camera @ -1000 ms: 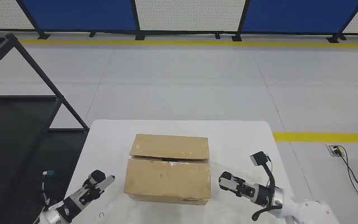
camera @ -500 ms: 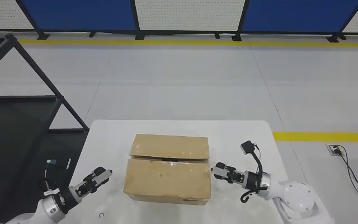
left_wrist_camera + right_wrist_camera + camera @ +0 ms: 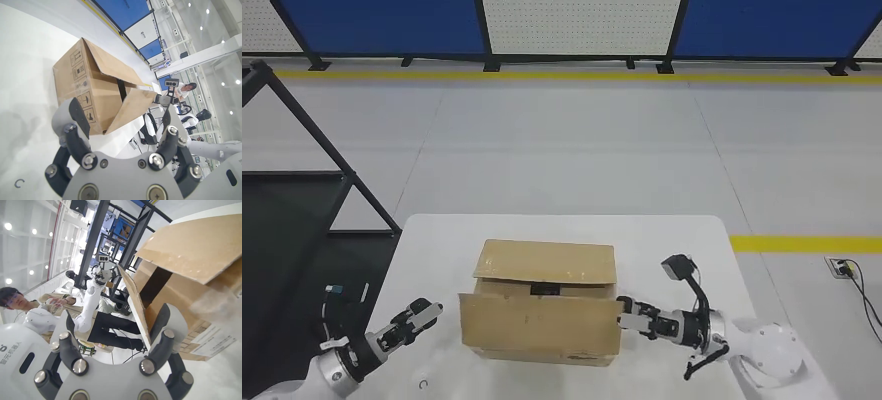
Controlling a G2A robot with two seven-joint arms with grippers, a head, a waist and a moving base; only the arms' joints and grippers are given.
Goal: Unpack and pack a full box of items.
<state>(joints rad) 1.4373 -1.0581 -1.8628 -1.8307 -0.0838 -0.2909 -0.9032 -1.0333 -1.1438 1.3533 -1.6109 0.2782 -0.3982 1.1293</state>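
A brown cardboard box (image 3: 542,262) stands in the middle of the white table (image 3: 672,240). Its far flap lies flat, while the near flap (image 3: 537,318) is tilted up, with a dark gap (image 3: 547,289) between them. My right gripper (image 3: 625,313) is at the near flap's right-hand corner. In the right wrist view it (image 3: 115,313) is open, with the flap's edge (image 3: 136,306) between its fingers. My left gripper (image 3: 425,313) hangs open just left of the box, apart from it. The left wrist view shows the same gripper (image 3: 122,111) facing the box's printed end (image 3: 81,85).
A black metal rack (image 3: 302,180) stands off the table's left side. A small C-shaped ring (image 3: 423,384) lies on the table near the front left. A white label (image 3: 211,340) is stuck on the box's right end.
My right gripper has moved left up to the box, and the near flap has lifted, opening a dark gap. My left arm drew back slightly, then held still.
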